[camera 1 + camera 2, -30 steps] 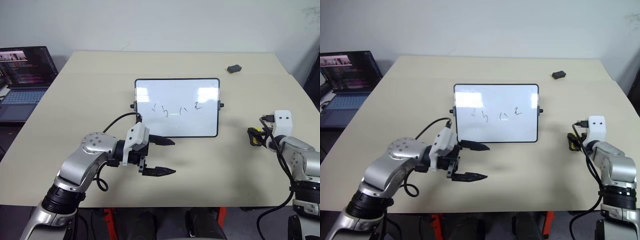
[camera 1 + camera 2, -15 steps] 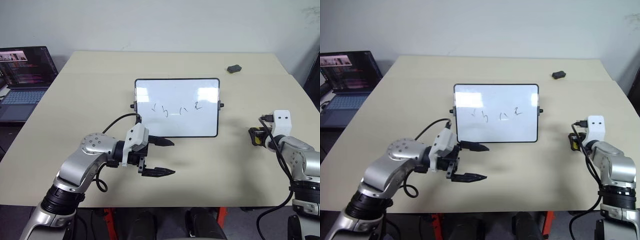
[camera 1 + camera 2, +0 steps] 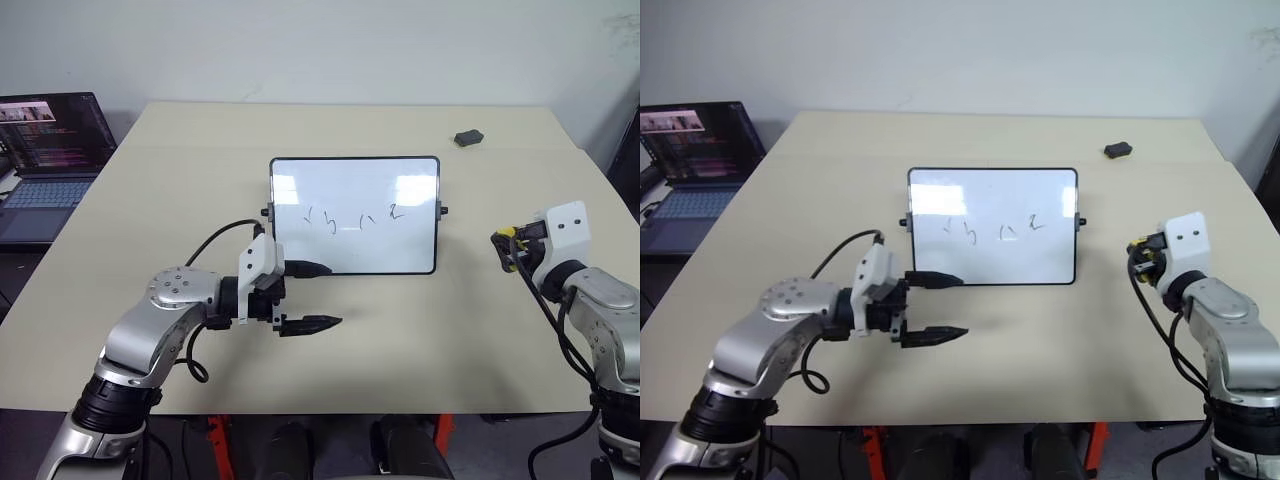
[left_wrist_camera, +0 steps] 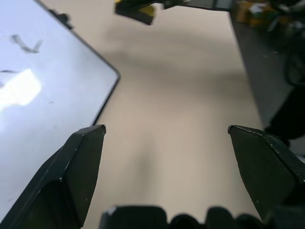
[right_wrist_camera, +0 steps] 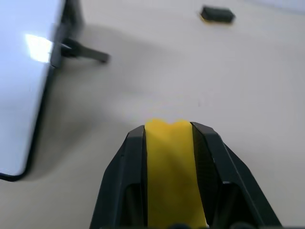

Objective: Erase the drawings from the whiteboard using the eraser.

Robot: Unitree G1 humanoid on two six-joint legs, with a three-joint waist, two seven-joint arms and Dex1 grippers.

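- Right wrist view: the right pincer (image 5: 167,138) is clamped on the eraser (image 5: 170,167), raised off the table (image 3: 150,200), probably so it can be carried to the whiteboard (image 3: 355,215).
- Left pincer (image 3: 308,296), fingers apart and empty, hovers beside the board's near corner, perhaps to steady it.
- Count: one whiteboard with one row of drawings (image 3: 355,216) unerased, one eraser, one dark block (image 3: 468,137), one laptop (image 3: 45,160).

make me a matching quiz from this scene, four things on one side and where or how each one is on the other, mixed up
Things:
1. eraser
2. whiteboard
3. left gripper
4. laptop

States:
A. open, just in front of the board's near left corner
B. clamped between the right gripper's fingers
C. off the table's left side, screen lit
D. in the middle of the table, marker squiggles on it

Pairs: 1-B, 2-D, 3-A, 4-C
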